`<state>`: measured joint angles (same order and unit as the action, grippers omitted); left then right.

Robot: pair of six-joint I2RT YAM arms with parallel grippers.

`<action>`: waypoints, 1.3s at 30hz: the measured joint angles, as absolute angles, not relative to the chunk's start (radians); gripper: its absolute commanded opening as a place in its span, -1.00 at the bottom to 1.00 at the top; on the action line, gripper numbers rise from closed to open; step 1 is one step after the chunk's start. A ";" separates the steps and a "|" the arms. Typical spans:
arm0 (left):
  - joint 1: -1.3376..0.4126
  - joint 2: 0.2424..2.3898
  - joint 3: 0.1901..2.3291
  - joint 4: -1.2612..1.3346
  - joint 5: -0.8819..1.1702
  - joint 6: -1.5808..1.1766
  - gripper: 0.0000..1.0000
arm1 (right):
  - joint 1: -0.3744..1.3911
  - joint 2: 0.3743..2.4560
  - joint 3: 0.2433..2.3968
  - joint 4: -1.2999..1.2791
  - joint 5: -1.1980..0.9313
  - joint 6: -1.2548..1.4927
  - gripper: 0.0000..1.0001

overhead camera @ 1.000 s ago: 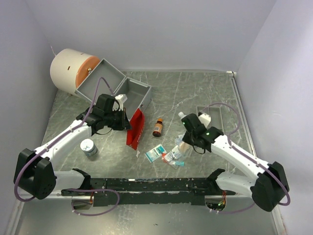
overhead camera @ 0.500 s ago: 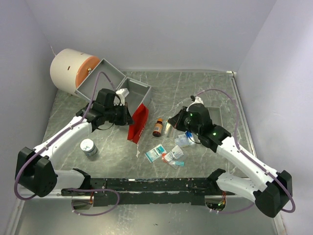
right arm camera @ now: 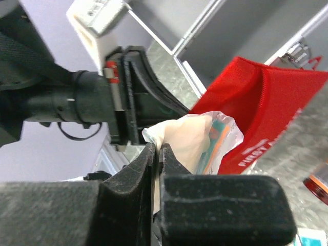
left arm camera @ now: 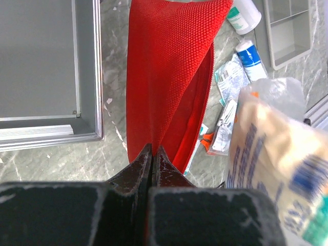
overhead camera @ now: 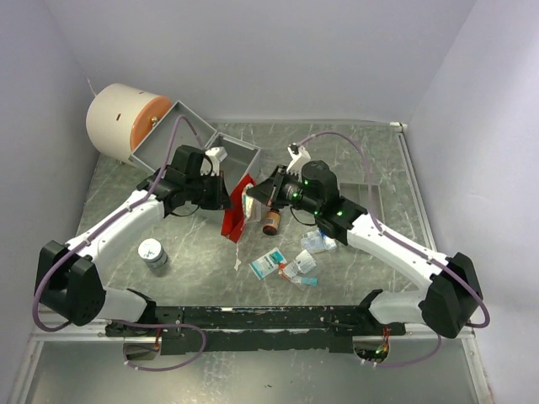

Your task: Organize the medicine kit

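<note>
Over marble table (overhead camera: 337,151), left pincer (left arm camera: 152,154) clamps "FIRST AID" pouch (right arm camera: 277,102); right pincer (right arm camera: 156,154) clamps plastic sachet (right arm camera: 192,138).

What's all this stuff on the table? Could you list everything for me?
drum: one, white, orange face, far left
case: one, grey, open, beside drum
pouch: one, red, hanging from left tool
packet: one, clear, at pouch mouth
brown bottle: one, brown, centre
white bottle: one, teal label, near tray
roll: one, blue-white, by sachets
tub: one, white, front left
sachets: about three, mixed, front centre
tray: one, grey, right
left tool: shut on pouch
right tool: shut on packet
</note>
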<state>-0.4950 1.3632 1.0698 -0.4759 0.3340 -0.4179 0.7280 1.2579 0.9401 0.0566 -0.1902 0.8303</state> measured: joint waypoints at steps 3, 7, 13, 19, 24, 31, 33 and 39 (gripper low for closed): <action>-0.495 1.381 1.070 -0.476 0.334 -0.416 -0.86 | 0.739 1.273 0.941 0.116 -0.194 0.836 -1.00; -0.495 1.407 1.070 -0.476 0.333 -0.416 -0.86 | 0.751 1.292 0.930 0.198 -0.158 0.861 -1.00; -0.495 1.414 1.070 -0.474 0.334 -0.415 -0.86 | 0.791 1.362 0.922 0.251 -0.051 0.883 -1.00; -0.495 1.414 1.061 -0.466 0.339 -0.419 -0.86 | 0.818 1.409 0.926 0.213 0.072 0.894 -1.00; -0.495 1.414 1.056 -0.461 0.345 -0.419 -0.86 | 0.820 1.433 0.949 0.215 0.118 0.880 -1.00; -0.495 1.414 1.056 -0.461 0.345 -0.419 -0.86 | 0.820 1.494 0.955 0.218 0.145 0.845 -1.00; -0.495 1.414 1.056 -0.461 0.346 -0.419 -0.86 | 0.820 1.507 0.955 0.220 0.145 0.833 -0.99; -0.495 1.414 1.056 -0.461 0.350 -0.419 -0.86 | 0.820 1.547 0.976 0.197 0.147 0.781 -0.71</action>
